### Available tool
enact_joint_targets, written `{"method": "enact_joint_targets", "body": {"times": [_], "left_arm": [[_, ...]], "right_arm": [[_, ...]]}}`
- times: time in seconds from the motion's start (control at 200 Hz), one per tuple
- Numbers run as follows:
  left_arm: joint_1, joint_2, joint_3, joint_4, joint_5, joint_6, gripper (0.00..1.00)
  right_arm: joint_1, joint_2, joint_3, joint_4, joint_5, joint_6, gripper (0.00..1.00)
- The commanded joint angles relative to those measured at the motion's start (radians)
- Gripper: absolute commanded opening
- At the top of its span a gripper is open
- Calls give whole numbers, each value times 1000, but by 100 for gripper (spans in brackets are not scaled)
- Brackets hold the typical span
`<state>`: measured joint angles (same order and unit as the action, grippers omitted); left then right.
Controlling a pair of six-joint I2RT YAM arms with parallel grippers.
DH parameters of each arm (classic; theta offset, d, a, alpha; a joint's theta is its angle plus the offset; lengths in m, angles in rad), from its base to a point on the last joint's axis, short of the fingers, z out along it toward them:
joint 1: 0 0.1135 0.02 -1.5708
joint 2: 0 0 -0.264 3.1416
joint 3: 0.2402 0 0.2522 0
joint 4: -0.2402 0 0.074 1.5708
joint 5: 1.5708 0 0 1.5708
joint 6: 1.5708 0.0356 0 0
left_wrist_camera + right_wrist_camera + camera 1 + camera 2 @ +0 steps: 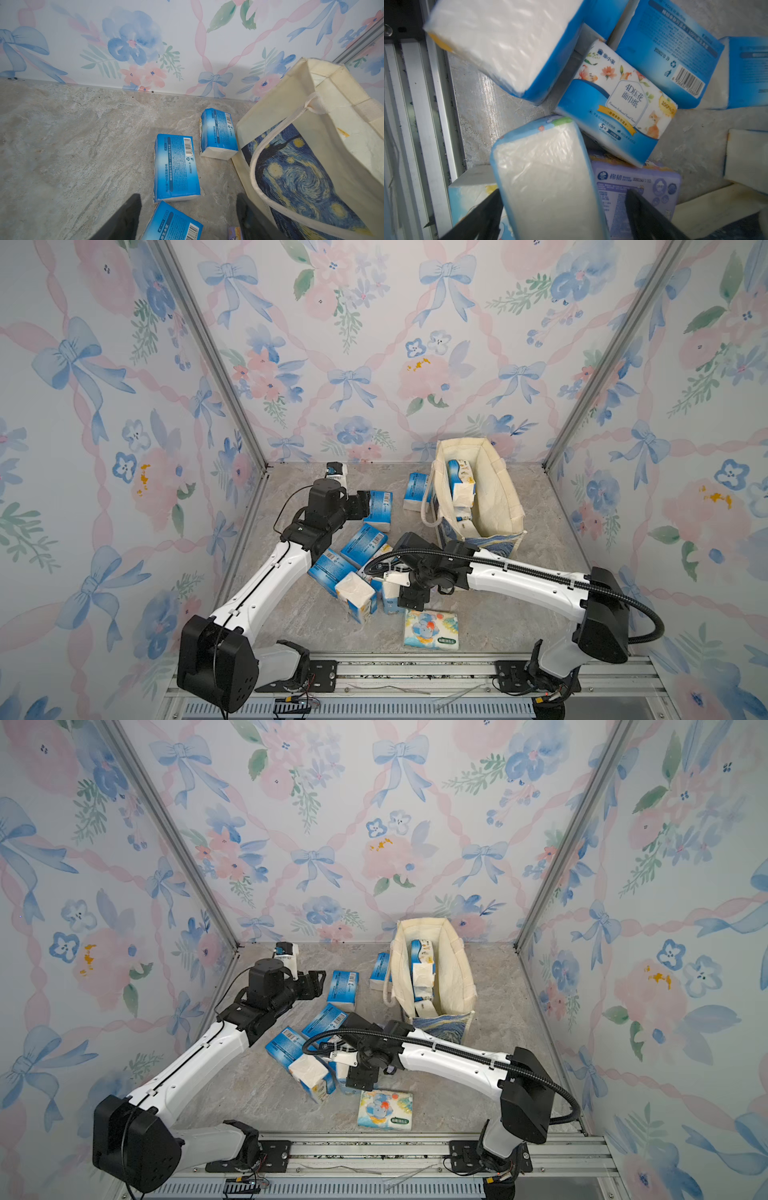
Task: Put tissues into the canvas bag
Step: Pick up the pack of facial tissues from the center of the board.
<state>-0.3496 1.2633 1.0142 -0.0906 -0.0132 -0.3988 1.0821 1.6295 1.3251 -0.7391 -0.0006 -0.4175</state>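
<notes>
The cream canvas bag (pixel 496 493) (pixel 451 969) (pixel 291 124) with a starry-night print stands open at the back right, with several tissues (pixel 459 483) inside. More blue-and-white packs (pixel 353 568) lie heaped mid-table. My left gripper (pixel 368 504) (pixel 187 218) hangs open above a blue pack (pixel 172 224), next to another (pixel 175 168). My right gripper (pixel 409 599) (pixel 564 218) points down into the heap. It is open astride a light-blue-edged pack (pixel 550 182), with a gap at one finger. A lilac pack (pixel 633 187) lies beneath.
A flat cartoon-print pack (pixel 431 628) (pixel 385 1110) lies near the front rail (pixel 415 668). One blue pack (pixel 217 133) leans by the bag's side under its rope handle (pixel 270 133). A floral-front pack (pixel 616 99) sits in the heap. Patterned walls close three sides.
</notes>
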Motion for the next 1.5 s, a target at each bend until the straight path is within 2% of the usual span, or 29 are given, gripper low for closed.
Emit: {"method": "enact_joint_targets", "body": {"times": [0.0,0.33,0.57,0.735,0.805,0.995,1.175,1.495], "left_arm": [[14,-25,-15,25,23,-12,74],[26,-25,-21,32,38,-18,74],[31,-27,-20,30,36,-21,74],[32,-15,-17,29,39,-28,74],[32,-12,-15,28,41,-31,74],[32,-8,-11,26,36,-35,74],[32,-1,-8,21,34,-40,74],[32,13,10,12,45,-41,74]], "right_arm": [[11,20,42,-49,-19,-20,92],[1,110,72,-61,-47,-26,88],[-5,116,91,-98,-68,-26,63],[-6,100,86,-97,-75,-27,49],[-6,92,84,-93,-74,-26,46],[-6,31,32,5,-31,-20,42],[-5,-86,-16,112,9,-22,41],[-11,-265,-24,158,-51,-13,41]]}}
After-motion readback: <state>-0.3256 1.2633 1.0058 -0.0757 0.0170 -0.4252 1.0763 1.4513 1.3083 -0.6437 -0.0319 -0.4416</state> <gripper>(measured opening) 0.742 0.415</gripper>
